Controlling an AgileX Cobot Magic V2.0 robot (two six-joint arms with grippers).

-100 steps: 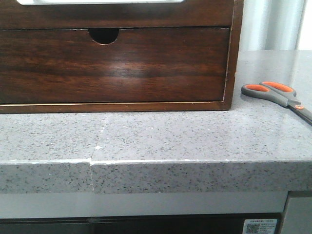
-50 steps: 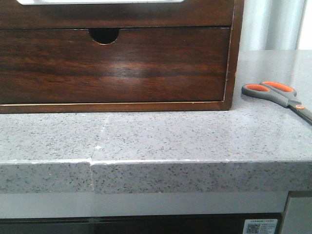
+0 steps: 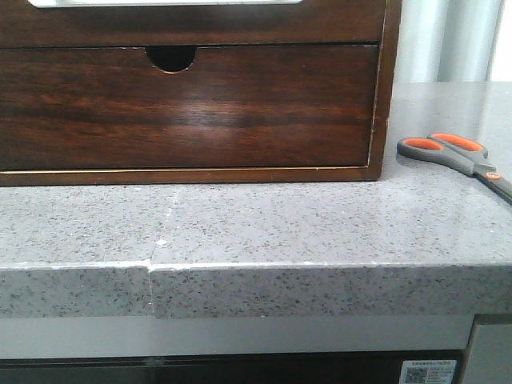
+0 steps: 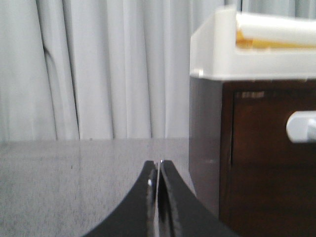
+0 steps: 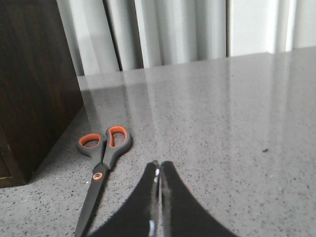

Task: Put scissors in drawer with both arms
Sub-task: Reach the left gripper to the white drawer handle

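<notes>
The scissors [image 3: 453,153], with grey handles lined orange, lie flat on the grey counter just right of the dark-brown cabinet. In the right wrist view the scissors [image 5: 102,162] lie closed beside my right gripper [image 5: 159,164], which is shut and empty, a little apart from them. The drawer [image 3: 192,22] with the long white cutout is the upper one, cut off by the top of the front view, and looks closed. My left gripper [image 4: 158,163] is shut and empty, low over the counter beside the cabinet's side [image 4: 205,158]. Neither gripper shows in the front view.
Below the upper drawer sits a drawer with a semicircular notch [image 3: 170,58], closed. A white box [image 4: 247,54] rests on the cabinet top and a white knob-like part [image 4: 301,126] sticks out. Grey curtains hang behind. The counter's front edge [image 3: 256,268] is near the camera.
</notes>
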